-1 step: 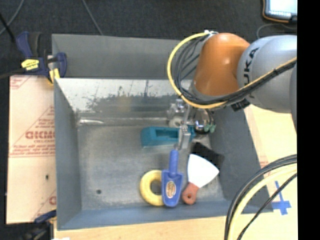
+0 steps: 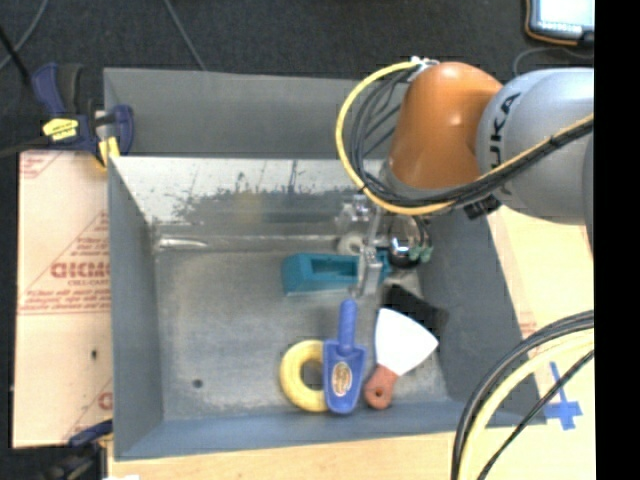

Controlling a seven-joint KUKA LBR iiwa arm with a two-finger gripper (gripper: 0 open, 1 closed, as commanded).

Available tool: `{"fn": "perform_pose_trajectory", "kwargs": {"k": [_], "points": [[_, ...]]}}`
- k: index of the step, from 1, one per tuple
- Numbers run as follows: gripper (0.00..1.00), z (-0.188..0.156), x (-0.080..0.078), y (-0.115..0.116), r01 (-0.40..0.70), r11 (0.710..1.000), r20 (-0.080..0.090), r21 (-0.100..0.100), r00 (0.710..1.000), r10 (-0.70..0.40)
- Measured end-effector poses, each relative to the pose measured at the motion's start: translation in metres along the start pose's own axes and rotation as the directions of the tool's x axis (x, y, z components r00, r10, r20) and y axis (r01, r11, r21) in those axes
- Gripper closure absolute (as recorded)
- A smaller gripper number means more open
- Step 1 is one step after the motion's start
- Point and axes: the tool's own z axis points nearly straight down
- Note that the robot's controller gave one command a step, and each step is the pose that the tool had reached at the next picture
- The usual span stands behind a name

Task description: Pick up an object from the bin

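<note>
We see a teal plastic block (image 2: 312, 274), boxy with a notch at its right end. It lies on the floor of the grey metal bin (image 2: 215, 318), about midway across and nearer the back wall than the front. The gripper (image 2: 366, 266) is down at the block's right end, just beside it or touching it. We cannot tell which, nor whether the gripper is spread or closed, nor whether the block sits within its grasp.

Just in front of the gripper lies a blue plastic scoop-like tool (image 2: 343, 360). Its narrow handle points up toward the gripper, and its broader end, which bears an oval label, is near the front wall. A yellow ring (image 2: 300, 376) lies against the tool's left side, partly under it.

To the tool's right lies a white fan-shaped blade (image 2: 402, 344) with a reddish-brown stub handle (image 2: 379, 389). Just behind the blade is a small black object (image 2: 418, 306) whose kind we cannot make out.

Above the gripper sits the wrist's rounded orange cover (image 2: 440, 123). A yellow cable (image 2: 345, 128) loops around it, and the grey arm (image 2: 545, 143) comes in from the right.
</note>
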Motion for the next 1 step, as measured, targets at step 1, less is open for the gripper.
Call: {"fn": "perform_pose_trajectory", "kwargs": {"k": [1], "points": [[0.0,0.0648,-0.0115,0.0037,0.003,1.0,0.003,-0.002,1.0,-0.003]]}}
